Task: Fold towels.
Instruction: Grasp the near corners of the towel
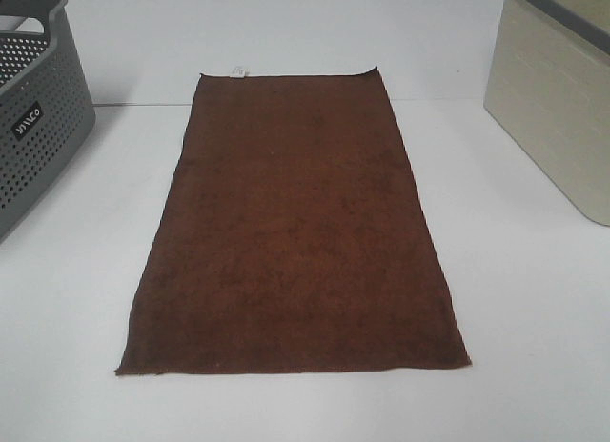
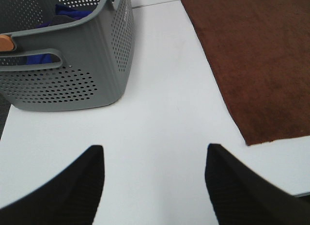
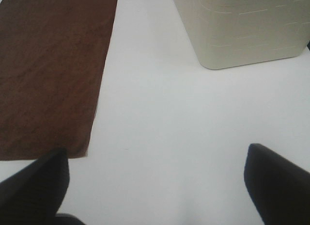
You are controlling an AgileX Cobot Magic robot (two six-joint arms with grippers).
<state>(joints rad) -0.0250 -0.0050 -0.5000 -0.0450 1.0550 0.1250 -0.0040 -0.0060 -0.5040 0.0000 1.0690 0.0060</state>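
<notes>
A dark brown towel (image 1: 300,232) lies flat and unfolded in the middle of the white table, its long side running away from me, with a small white label at its far edge. It also shows in the left wrist view (image 2: 256,55) and in the right wrist view (image 3: 48,70). Neither arm shows in the exterior high view. My left gripper (image 2: 154,159) is open and empty over bare table, left of the towel's near corner. My right gripper (image 3: 157,167) is open and empty over bare table, right of the towel's near corner.
A grey perforated basket (image 1: 33,109) stands at the left of the table; in the left wrist view the basket (image 2: 82,65) holds blue cloth. A beige bin (image 1: 558,109) stands at the right; it also shows in the right wrist view (image 3: 242,28).
</notes>
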